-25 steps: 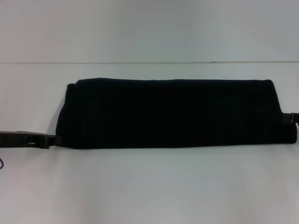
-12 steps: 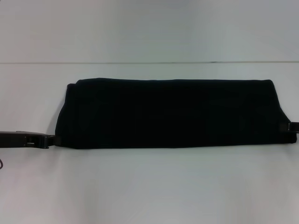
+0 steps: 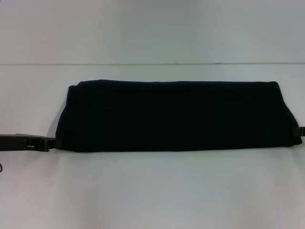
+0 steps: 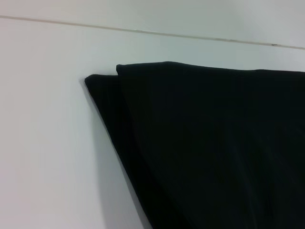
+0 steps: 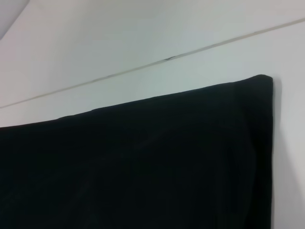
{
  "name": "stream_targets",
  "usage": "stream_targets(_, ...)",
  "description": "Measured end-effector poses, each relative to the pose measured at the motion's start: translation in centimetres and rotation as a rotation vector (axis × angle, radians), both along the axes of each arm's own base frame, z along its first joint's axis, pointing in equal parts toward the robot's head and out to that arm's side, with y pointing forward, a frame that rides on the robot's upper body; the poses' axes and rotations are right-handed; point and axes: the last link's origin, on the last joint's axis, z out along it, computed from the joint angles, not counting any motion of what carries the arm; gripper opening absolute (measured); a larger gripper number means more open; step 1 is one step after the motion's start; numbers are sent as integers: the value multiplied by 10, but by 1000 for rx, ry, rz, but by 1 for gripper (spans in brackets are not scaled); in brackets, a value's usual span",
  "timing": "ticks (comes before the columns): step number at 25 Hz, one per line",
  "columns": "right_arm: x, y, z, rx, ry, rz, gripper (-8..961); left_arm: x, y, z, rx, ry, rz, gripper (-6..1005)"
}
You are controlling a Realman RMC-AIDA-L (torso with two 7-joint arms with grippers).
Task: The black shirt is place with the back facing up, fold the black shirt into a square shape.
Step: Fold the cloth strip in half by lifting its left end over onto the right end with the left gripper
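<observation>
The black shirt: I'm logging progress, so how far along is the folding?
Done: the soft black fabric shirt lies as a long folded band on the white table. In hand: the left tool and right tool sit at its ends. Left: folding the band into a square.

Black shirt [image 3: 176, 117] on white table [image 3: 152, 191]

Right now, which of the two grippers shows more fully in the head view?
The left gripper. It reaches in along the table to the near left corner of the black shirt. Of the right gripper, only a sliver shows at the shirt's right end.
</observation>
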Motion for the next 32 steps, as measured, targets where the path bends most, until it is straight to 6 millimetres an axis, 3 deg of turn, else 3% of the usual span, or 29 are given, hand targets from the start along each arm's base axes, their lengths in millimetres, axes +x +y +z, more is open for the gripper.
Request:
stream_targets(8,7,-9,4,5,12,-2,15,-1,-3,0,-4,-3,4,4)
stream_targets(21,18,-30,14,22,57,7,7,-17,-23,15,11,-39,26,4)
stream_targets(32,13,-36,18,16,100,40,9,-15,-28,15,-8,-85,34,15)
